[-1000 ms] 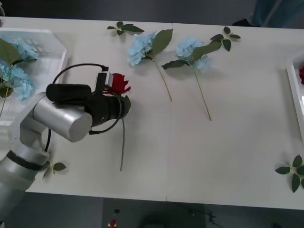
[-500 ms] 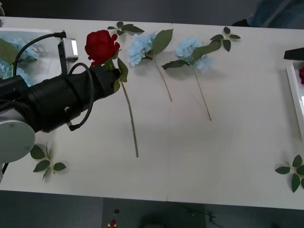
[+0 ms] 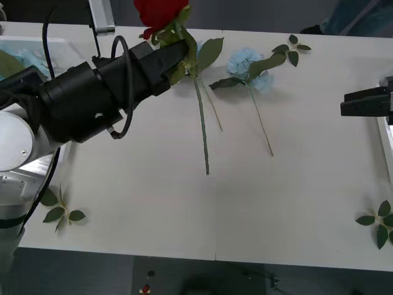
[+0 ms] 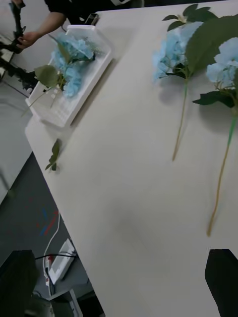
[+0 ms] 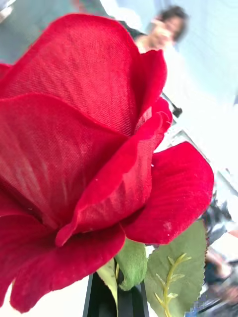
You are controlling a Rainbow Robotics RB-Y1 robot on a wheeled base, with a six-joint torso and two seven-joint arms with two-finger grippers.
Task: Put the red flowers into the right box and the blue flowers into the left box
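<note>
The left gripper (image 3: pixel 177 52) is closed on a red rose (image 3: pixel 158 12), just under the bloom, and holds it high above the back-left part of the table (image 3: pixel 184 209). The long green stem (image 3: pixel 201 129) hangs down from the fingers, and its tip is well above the table top. In the left wrist view the bloom (image 5: pixel 94 163) stands very close, with a green leaf (image 5: pixel 173 267) under it.

The right gripper (image 3: pixel 368 103) moves in with open fingers at the right side of the table, beside the right box (image 3: pixel 379 132), where the rose should go.

The risk, as I judge it, is the long way across the table. The hold is on a thin stem, so the rose can turn or slip if the arm moves fast. If the arm sinks, the hanging stem can also drag over the two blue flowers (image 3: pixel 249 64) that lie under its path and push them away. One of them (image 4: pixel 171 52) lies below the stem now.

The left box (image 4: pixel 74 74) already has blue flowers inside. Loose leaf sprigs (image 3: pixel 56 212) lie near the front-left corner, others (image 3: pixel 377 221) at the front-right. These do not block the way, I think.
</note>
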